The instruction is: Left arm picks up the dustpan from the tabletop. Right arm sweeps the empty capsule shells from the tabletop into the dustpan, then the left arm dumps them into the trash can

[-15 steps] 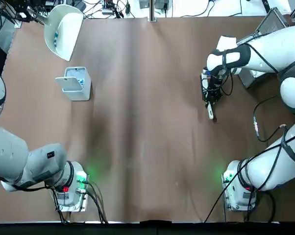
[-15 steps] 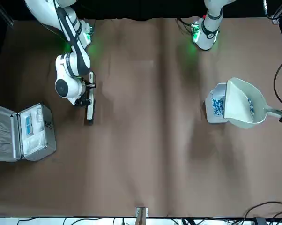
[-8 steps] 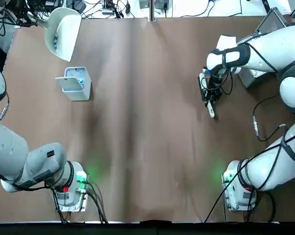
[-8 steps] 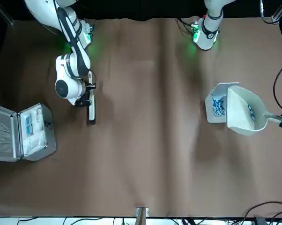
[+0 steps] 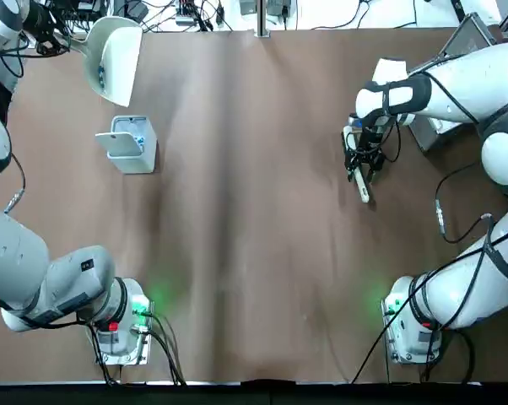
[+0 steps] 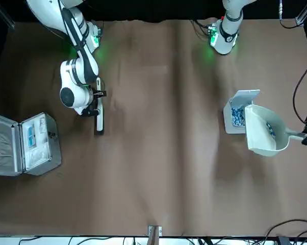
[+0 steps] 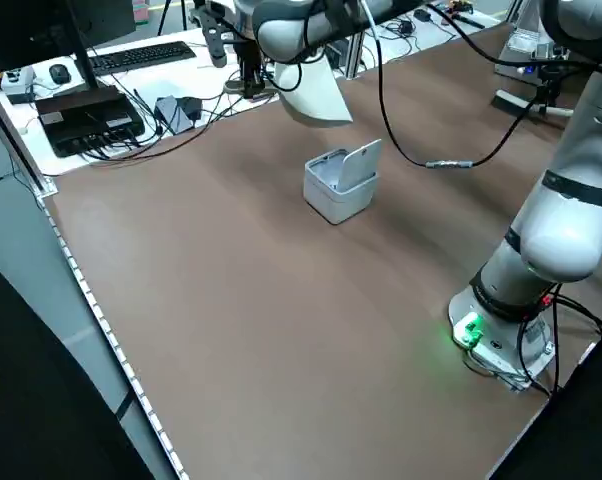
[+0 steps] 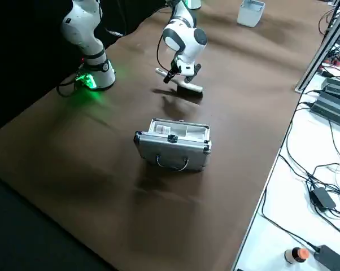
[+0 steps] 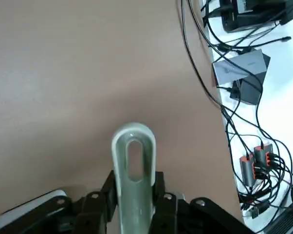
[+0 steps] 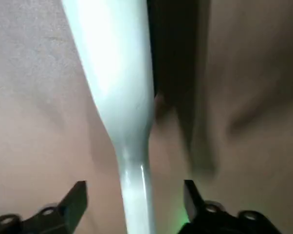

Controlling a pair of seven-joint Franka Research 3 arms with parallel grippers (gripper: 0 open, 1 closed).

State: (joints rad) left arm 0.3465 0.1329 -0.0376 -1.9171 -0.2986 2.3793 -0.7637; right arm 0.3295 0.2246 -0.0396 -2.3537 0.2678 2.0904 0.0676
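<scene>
my left gripper (image 9: 134, 197) pinches dustpan (image 6: 265, 131) handle; scoop points to trash can (image 6: 237, 112), near tabletop's (image 6: 158, 153) far left corner. right gripper (image 10: 136, 192) waits by tabletop's right side, fingers apart around brush (image 10: 132, 146).

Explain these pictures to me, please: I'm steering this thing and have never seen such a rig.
Two white robot arms share a brown tabletop. One camera looks down from overhead, one faces the robot (so left and right swap), two look in from the sides, and one rides on each wrist.

The left claw, at the table's far left edge, grips the handle of the dustpan, which has blue-white capsule shells inside. Nearby stands the small trash can, lid open, shells inside too.

The right claw, over the table's far right part, has its fingers apart with the white brush between them; I can't tell how it's held. An open silver case lies beyond.
</scene>
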